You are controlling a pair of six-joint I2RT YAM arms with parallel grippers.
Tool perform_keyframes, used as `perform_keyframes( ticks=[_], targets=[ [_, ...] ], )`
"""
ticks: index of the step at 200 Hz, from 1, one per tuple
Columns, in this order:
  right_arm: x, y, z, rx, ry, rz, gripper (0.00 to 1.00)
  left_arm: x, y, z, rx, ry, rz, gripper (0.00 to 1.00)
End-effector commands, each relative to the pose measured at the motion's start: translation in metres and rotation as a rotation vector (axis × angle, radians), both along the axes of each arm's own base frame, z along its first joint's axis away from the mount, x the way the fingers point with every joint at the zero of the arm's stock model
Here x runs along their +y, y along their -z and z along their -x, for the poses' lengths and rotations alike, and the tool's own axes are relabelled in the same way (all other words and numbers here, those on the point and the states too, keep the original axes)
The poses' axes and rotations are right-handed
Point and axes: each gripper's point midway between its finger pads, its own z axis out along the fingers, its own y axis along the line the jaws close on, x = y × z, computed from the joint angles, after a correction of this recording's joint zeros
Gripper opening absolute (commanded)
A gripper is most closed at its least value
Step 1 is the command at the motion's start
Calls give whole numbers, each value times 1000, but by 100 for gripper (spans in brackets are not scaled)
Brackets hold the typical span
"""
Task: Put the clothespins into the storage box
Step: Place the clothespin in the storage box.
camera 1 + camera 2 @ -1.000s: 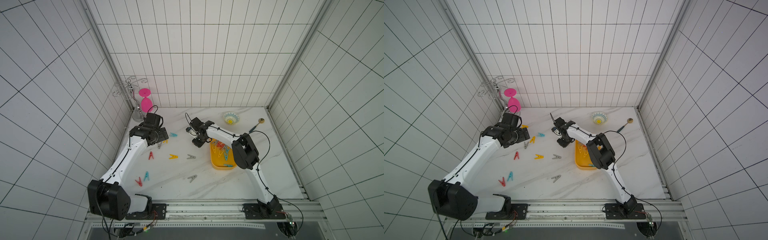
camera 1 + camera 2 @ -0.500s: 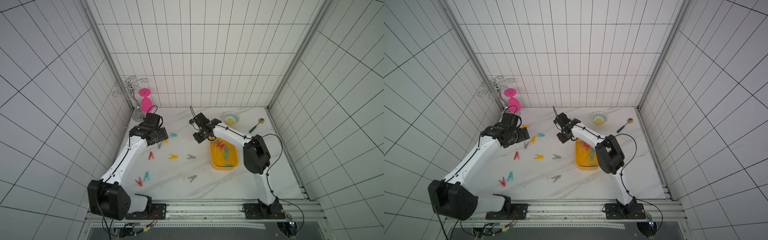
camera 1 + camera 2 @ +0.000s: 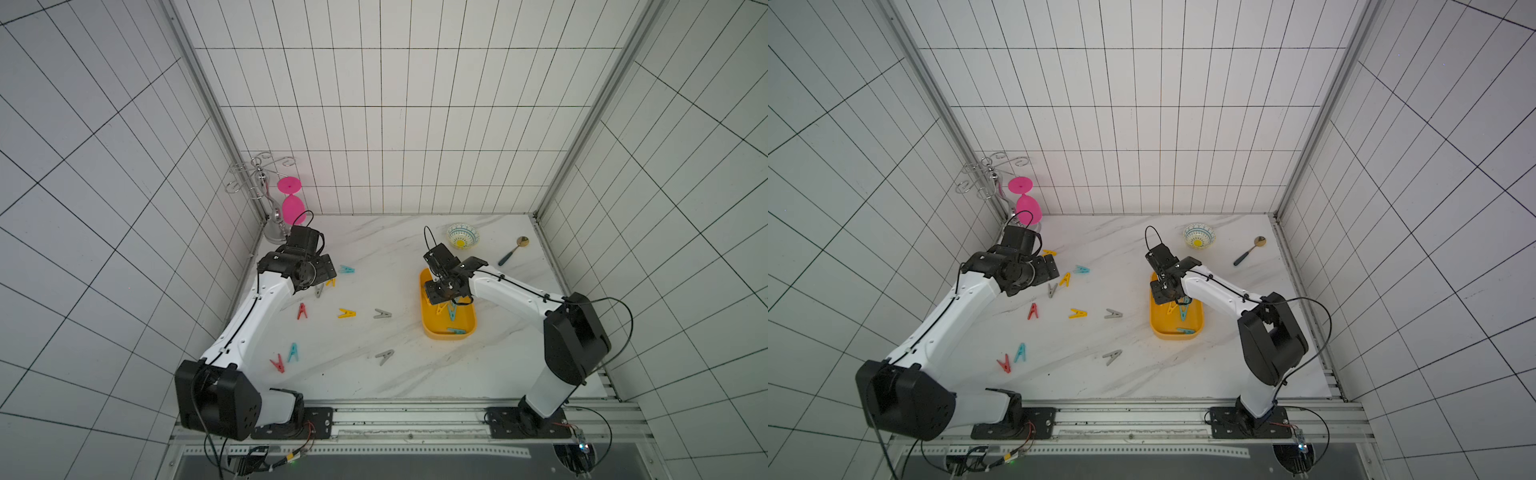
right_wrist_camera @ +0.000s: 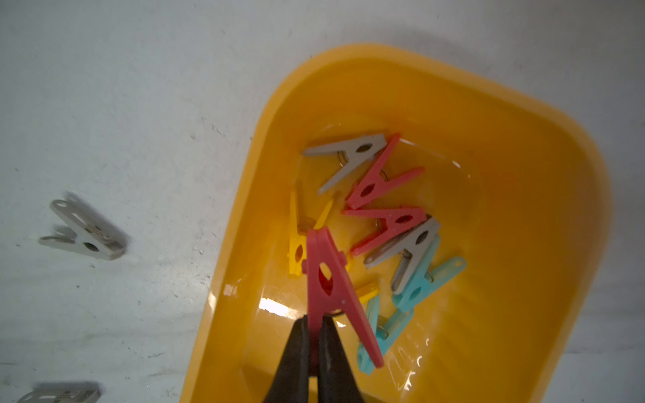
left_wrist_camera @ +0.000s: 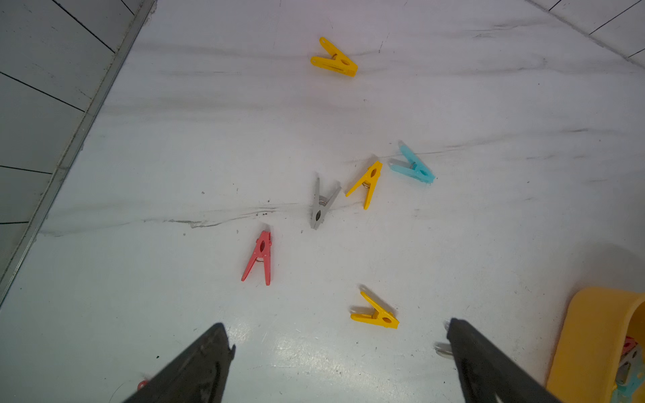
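- Ten clothespins (image 3: 1077, 313) are seen loose on the marble tabletop (image 3: 1183, 374) in a top view: yellow, red, teal and grey, and all outside the storage box (image 3: 1163, 325).
- Several more are already gathered inside the box, piled toward one end, as the right wrist view shows.
- One red clothespin (image 4: 328, 275) is pinched by a single leg in the right gripper (image 4: 314, 322). The jaws are clenched thin, and the clip is held over the pile with its nose pointing away from the fingers.
- Nothing is held by the left gripper (image 5: 337, 324) — its jaws are spread wide above the scattered clips near the left wall.
- Each clip is judged to be light, stiff and smooth-faced, with a small metal spring at the hinge. A pinch on one leg may let it swivel, so a short drop into the box should be enough.
- A hold is best taken across the flat faces near the hinge, or on one leg as here. If both handle legs are squeezed together, the mouth is forced open and the clip may spring free.
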Motion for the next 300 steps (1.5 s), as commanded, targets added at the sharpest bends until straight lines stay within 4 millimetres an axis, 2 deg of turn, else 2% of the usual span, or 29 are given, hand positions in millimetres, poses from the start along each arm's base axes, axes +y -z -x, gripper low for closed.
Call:
perform_keyframes(
  ticks=[1,39,81,114,144,166,205,246,268,300],
  targets=[
    [-7,17,1,19,39,10,10,-4,-7,-7,-36,2,27,98],
    [-6,43,1,65,24,35,12,-2,-9,-4,-40,3,14,98],
    [-3,47,-1,72,13,33,14,1,-13,-2,-49,-6,6,98],
    [-8,31,-2,53,10,38,25,4,-16,-1,-59,-11,-6,98],
    [-8,-11,-2,-21,-16,10,29,4,-16,0,-57,-11,-8,98],
    [14,-35,7,-77,-168,-18,37,2,-9,1,-37,-7,-1,98],
    [75,-40,43,-70,-535,-50,47,7,-5,0,-20,-18,-27,98],
    [128,-26,56,-29,-752,-33,49,12,-9,2,-21,-37,-50,98],
    [138,-6,60,30,-804,15,50,14,-11,4,-26,-41,-50,98],
    [145,23,52,69,-805,71,50,17,-16,5,-40,-44,-60,98]
  ],
)
